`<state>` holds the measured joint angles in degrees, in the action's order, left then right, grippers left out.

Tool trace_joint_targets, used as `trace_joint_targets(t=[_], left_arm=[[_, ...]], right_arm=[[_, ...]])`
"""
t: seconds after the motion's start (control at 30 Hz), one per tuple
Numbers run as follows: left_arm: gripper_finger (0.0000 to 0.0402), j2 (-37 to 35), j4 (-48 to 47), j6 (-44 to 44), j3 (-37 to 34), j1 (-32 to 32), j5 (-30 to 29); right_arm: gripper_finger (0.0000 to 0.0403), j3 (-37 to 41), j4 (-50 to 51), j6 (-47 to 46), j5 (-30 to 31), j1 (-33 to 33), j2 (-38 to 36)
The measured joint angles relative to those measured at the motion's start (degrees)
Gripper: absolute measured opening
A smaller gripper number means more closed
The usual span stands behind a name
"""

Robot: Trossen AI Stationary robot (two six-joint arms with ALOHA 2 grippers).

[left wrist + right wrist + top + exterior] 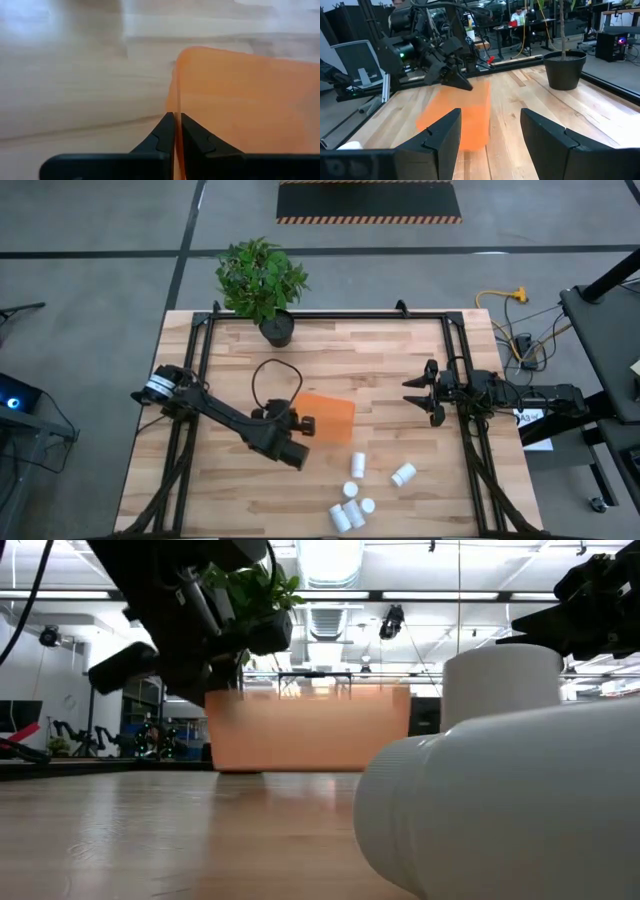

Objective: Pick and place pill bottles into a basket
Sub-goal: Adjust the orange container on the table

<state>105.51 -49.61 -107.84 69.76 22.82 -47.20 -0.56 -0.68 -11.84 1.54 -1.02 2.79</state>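
Two fingers of the left gripper [175, 131] are pressed together, pinching the basket [326, 418] wall at mid-table. Its arm reaches in diagonally from the table's left edge. Right gripper [490, 132], jaws spread and empty, faces the basket from well apart. Pill bottles [355, 498] lie near the front edge.

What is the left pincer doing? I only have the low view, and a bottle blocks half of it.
Observer: The left pincer is shut on the basket wall.
Operator: Any bottles inside?
Observer: None that I can see; the pill bottles sit on the table outside it.
Operator: And the right arm?
Observer: The right pincer hangs open and empty at the table's right side.
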Motion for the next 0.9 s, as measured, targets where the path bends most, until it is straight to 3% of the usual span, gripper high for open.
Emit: trace_joint_targets(t=[0.3,0.73,0.9], left_arm=[[0.0,0.24,12.33,0.19,-5.14,-1.29,0.4],[0.0,0.02,15.15,11.14,-5.62,-1.46,-1.04],[0.0029,-0.33,17.38,11.1,-5.6,-1.46,-2.67]], right_arm=[[0.0194,0.02,-0.01,0.0,0.0,0.0,0.0],[0.0194,0.0,0.0,0.0,0.0,-0.01,0.0],[0.0194,0.01,-0.01,0.0,0.02,-0.02,0.0]])
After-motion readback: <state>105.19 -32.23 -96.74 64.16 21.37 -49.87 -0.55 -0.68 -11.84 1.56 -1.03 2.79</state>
